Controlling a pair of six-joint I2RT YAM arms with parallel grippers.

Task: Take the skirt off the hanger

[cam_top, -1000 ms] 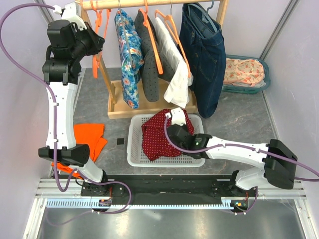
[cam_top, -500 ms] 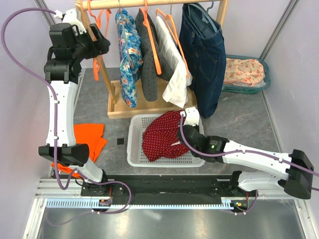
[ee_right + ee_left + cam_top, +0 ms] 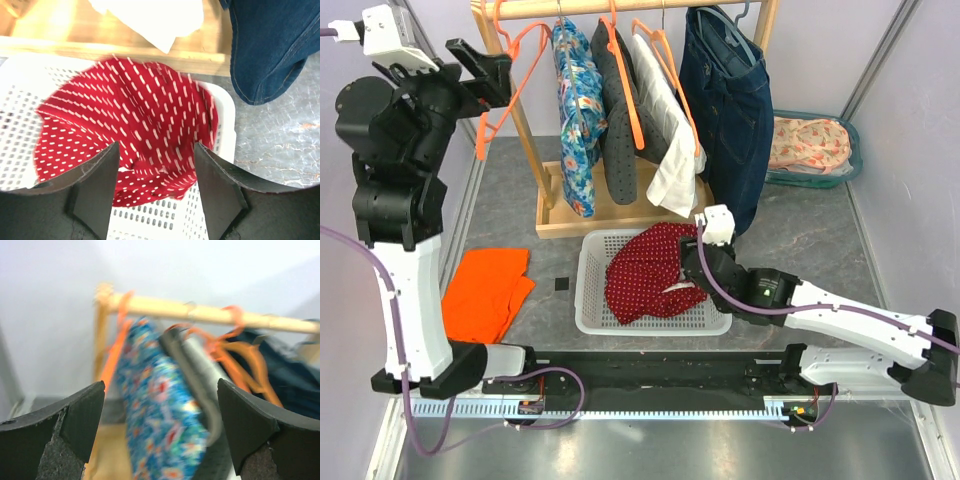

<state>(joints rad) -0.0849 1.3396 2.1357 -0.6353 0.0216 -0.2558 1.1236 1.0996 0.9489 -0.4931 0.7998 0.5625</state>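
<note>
1. Top external view: the red skirt point(image 3: 645, 270) lies bunched in the white basket point(image 3: 590, 312), apart from every hanger, so I judge the task nearly complete.
2. The right gripper point(image 3: 690, 262) hovers just over the right side of the skirt. In the right wrist view its fingers point(image 3: 95, 190) stand apart and no cloth is caught between them; the fabric is seen below, through the gap.
3. The left gripper point(image 3: 485, 65) is high, beside the empty orange hanger point(image 3: 510, 80) at the left end of the wooden rail point(image 3: 620, 8). In the left wrist view its fingers point(image 3: 75, 420) are wide apart with nothing between them. Whether one finger touches the hanger, I cannot tell.
4. The step in hand seems to be the retreat. The right arm should rise straight up first, because a sideways move may drag a fold over the basket rim, where the far right edge of the skirt already lies close.
5. The left arm should back away from the rail slowly, so it does not hook the tilted hanger and pull it off.
</note>
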